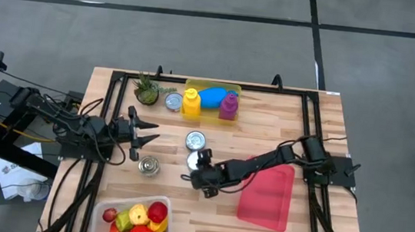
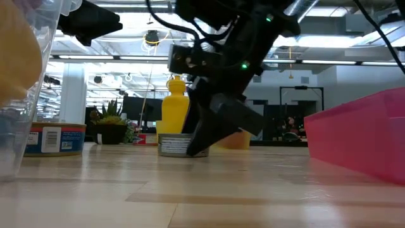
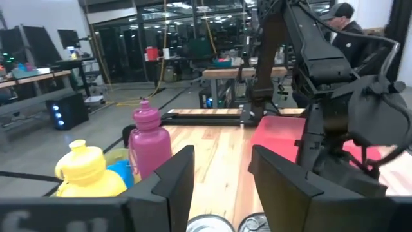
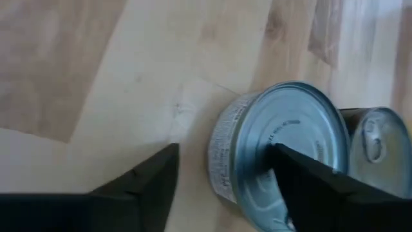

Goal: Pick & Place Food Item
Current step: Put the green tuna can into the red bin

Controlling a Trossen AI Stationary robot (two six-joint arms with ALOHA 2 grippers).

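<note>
Right wrist view showed the right gripper (image 4: 222, 177) spread wide and empty just above a tin can (image 4: 280, 151), one finger over its lid and the other on bare wood, so nothing had been picked. Overhead, the can (image 1: 194, 159) stood mid-table, well apart from the pink tray (image 1: 268, 196). The left gripper (image 1: 146, 134) hovered partly open and empty. Grasp, lift and placement all remained, by appearance.
</note>
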